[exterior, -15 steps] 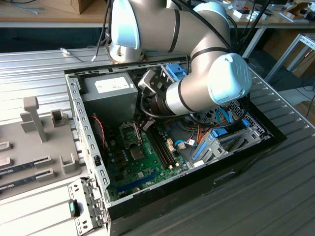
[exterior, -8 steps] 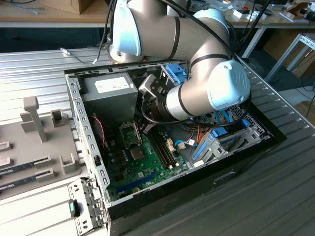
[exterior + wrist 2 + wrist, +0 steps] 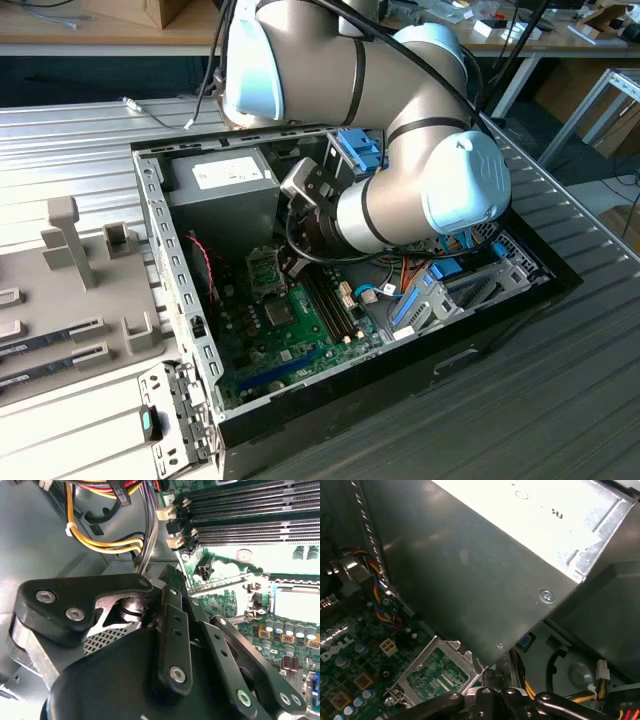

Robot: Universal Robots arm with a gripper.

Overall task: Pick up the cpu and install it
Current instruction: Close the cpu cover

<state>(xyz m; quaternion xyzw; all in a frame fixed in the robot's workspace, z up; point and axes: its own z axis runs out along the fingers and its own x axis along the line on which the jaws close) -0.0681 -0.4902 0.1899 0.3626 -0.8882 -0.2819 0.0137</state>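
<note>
Motherboard (image 3: 340,647): white lettering printed on the green board.
Power-supply box (image 3: 222,178): white sticker on its top, print too small to read.

ribbed metal table (image 3: 90,130), wooden workbench (image 3: 70,25) behind.

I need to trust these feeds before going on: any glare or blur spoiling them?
First wrist view: the power supply top is blown out white by glare; the socket frame stays readable. Second wrist view: the hand looms dark and soft up close. Exterior view: unevenly lit, the table at left washed out.

Grey power-supply box (image 3: 222,178) inside open computer case (image 3: 180,300)
</note>
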